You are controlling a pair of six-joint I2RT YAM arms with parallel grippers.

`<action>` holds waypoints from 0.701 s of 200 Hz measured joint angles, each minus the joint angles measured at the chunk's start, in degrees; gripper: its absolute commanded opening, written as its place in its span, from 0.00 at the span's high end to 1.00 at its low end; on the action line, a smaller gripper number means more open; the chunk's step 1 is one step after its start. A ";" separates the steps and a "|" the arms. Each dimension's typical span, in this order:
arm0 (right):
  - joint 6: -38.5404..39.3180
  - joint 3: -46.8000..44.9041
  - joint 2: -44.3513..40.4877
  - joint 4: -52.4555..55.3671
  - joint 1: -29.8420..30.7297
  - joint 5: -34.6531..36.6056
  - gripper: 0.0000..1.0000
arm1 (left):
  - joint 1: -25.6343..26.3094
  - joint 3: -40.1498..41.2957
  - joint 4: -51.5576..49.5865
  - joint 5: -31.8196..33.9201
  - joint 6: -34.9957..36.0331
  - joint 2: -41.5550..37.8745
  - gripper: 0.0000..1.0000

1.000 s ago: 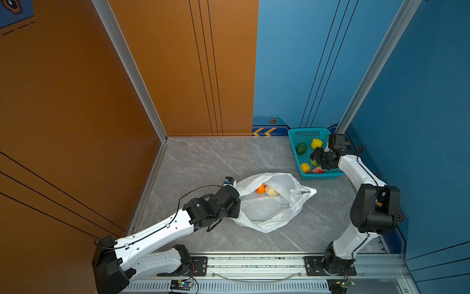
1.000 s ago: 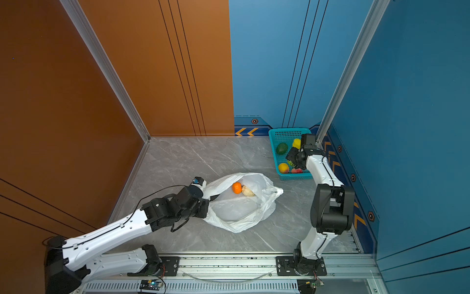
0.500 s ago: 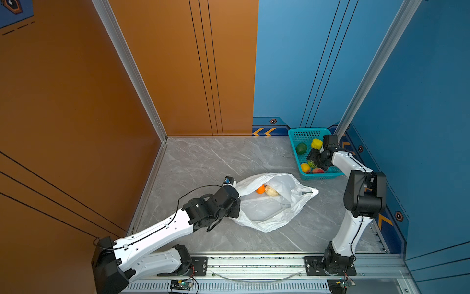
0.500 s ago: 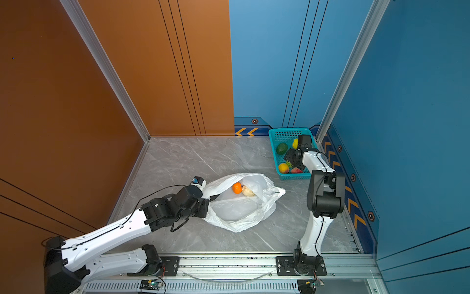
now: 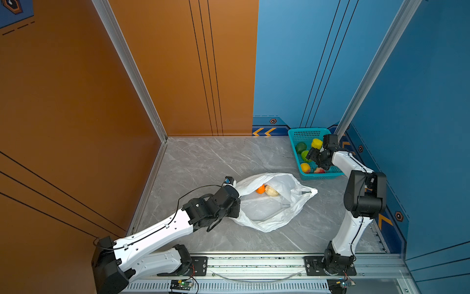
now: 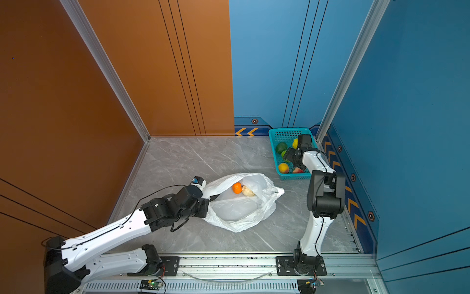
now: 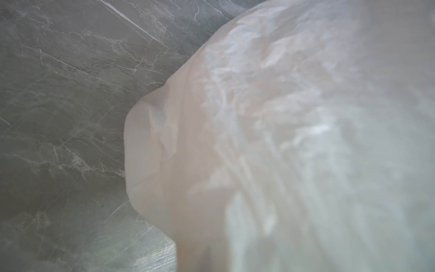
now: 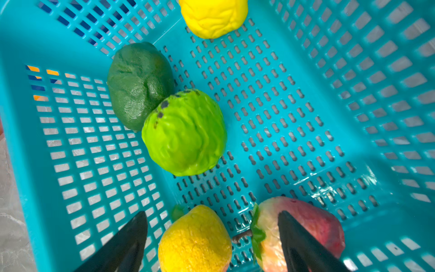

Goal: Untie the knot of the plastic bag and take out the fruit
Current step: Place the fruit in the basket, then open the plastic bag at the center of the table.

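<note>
The right hand (image 8: 211,215) hangs over the teal basket (image 5: 309,132) with its two black fingers (image 8: 131,235) spread wide and nothing between them. A moment ago they stood narrower, so I think it has just let go of the bright green fruit (image 8: 184,133), which now lies against the dark green fruit (image 8: 138,84). The yellow fruit (image 8: 213,16), the yellow-orange fruit (image 8: 195,240) and the red fruit (image 8: 313,219) are in the basket too. So five pieces are out. The orange fruit (image 5: 260,189) and the cream fruit (image 5: 272,191) wait inside the plastic bag (image 5: 264,211), which lies in the middle of the counter (image 5: 203,163) with its mouth gaping. I see no knot; it seems undone.

The left hand (image 5: 235,203) has not moved. It is closed and, it appears, pinches the rim of the bag to keep the mouth up. From above its jaws are hidden under the wrist, and its own camera shows only blurred white plastic and the grey counter. Whether another piece hides under the folds I cannot tell. The right arm covers part of the basket in both top views.
</note>
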State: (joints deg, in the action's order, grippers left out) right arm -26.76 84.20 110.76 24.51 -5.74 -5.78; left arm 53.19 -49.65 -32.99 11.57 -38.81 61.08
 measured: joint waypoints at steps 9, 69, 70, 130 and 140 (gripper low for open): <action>0.00 0.02 -0.61 0.02 0.28 -0.02 0.13 | 0.00 0.00 0.00 0.00 0.00 0.00 1.00; 0.00 -1.51 -11.52 1.70 3.67 -0.74 0.12 | 0.00 0.00 0.02 0.00 0.02 -0.39 1.00; 0.00 -1.57 -11.69 1.70 3.72 -0.76 0.11 | 0.00 0.00 0.00 0.02 0.00 -0.39 1.00; 0.00 -4.81 -27.76 7.65 10.36 -3.48 0.08 | 0.00 0.00 0.02 0.00 0.00 -0.76 1.00; -0.04 -4.83 -30.32 9.22 12.70 -3.52 0.07 | 0.00 0.00 0.02 0.00 0.00 -0.76 1.00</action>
State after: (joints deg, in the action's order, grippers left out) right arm -26.81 79.37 80.44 33.74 6.96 -9.30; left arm 53.19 -49.65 -32.97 11.57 -38.81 60.31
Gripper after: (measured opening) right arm 0.920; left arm 0.045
